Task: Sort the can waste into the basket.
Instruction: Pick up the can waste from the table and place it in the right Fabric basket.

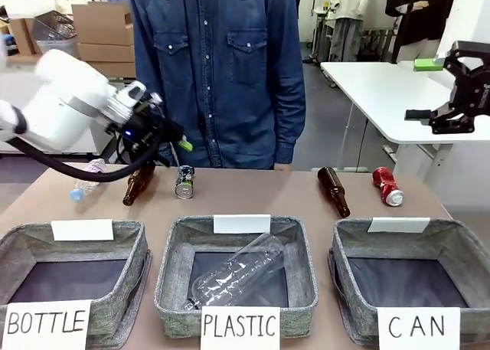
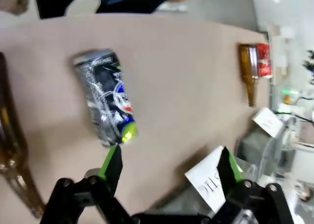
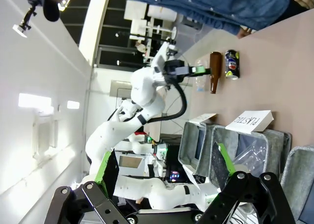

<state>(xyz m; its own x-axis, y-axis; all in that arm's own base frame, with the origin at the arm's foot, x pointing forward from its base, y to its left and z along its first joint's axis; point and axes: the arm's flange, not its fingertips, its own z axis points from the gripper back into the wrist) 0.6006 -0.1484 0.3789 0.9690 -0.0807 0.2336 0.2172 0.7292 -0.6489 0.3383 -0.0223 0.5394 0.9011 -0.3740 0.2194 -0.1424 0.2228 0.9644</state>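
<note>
The dark blue Pepsi can lies on the far part of the table, just below my left gripper, which hovers open over it. In the left wrist view the can lies ahead of the left finger's tip, with my left gripper spread wide and holding nothing. The dented red can lies at the far right, beside a brown bottle. The grey basket signed CAN stands at the front right with nothing in it. My right gripper hangs open high at the right; its own view shows it with nothing between the fingers.
A brown bottle and a clear plastic bottle lie left of the Pepsi can. The PLASTIC basket holds a clear bottle; the BOTTLE basket stands at the front left. A person in a denim shirt stands at the far edge.
</note>
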